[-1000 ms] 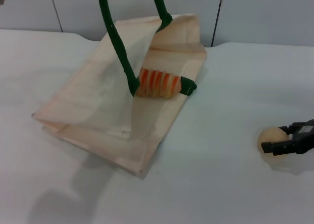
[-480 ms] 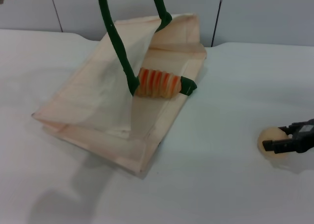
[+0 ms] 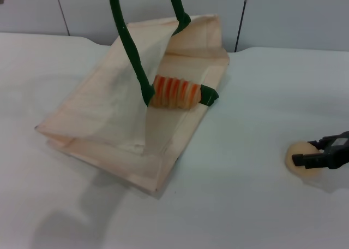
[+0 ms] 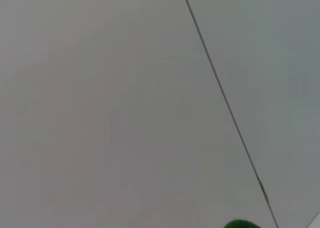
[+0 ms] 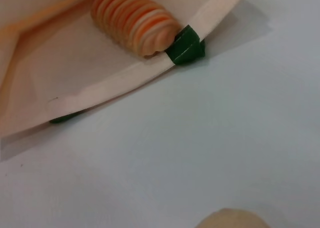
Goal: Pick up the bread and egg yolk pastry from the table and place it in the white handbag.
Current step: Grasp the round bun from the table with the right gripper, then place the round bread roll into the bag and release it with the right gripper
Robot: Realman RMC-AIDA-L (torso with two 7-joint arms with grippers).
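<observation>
- Nearest to us, at the right edge of the white worktop (image 3: pixel 245 205), we see the right end effector (image 3: pixel 305 159) low down at the egg yolk pastry (image 3: pixel 301 157). Its dark fingers lie across the right side of the ball, but we cannot tell how far they are open, or if they already press on it.
- The pastry rests on the worktop, well apart from the bag. In the right wrist view only its pale top (image 5: pixel 232 219) shows at the edge.
- We judge the pastry to be light and a little soft, with a smooth round skin that can roll or slip out. It seems best to take it across its widest part, at the middle height, with gentle pressure so that the crust does not crack.
- Farther away, in the middle of the worktop, the white handbag (image 3: pixel 109 123) lies with its mouth toward the right side. The cloth looks thin and floppy, so we think the opening will not stay wide by itself.
- The bread (image 3: pixel 173 94) already lies in this mouth, just beside the green handle base. So only the pastry is left to go in.
- Farthest, the green handles (image 3: pixel 128 41) rise steeply out of the top of the head view. We suppose the left end effector holds them up, but it is barely visible.
</observation>
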